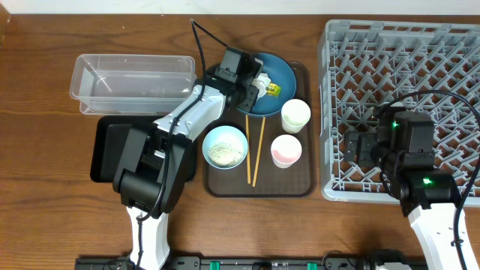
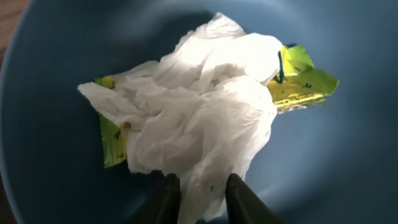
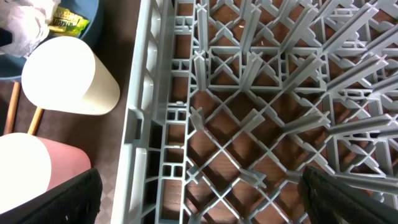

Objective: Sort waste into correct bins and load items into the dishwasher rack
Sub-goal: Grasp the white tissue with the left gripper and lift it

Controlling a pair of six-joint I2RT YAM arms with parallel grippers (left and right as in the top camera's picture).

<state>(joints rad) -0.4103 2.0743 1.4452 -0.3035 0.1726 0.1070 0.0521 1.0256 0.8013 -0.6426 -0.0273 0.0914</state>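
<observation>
My left gripper is down on the dark blue plate. In the left wrist view its fingers are closing on the lower edge of the crumpled white tissue. The yellow-green wrapper lies partly under the tissue on the plate. The light blue bowl holds rice grains. The white cup, the pinkish cup and two chopsticks lie on the brown tray. My right gripper is open and empty over the left side of the grey rack.
The clear container stands at the back left, with the black tray in front of it, partly under my left arm. The brown serving tray sits between these bins and the rack. The right wrist view shows the rack wall and both cups.
</observation>
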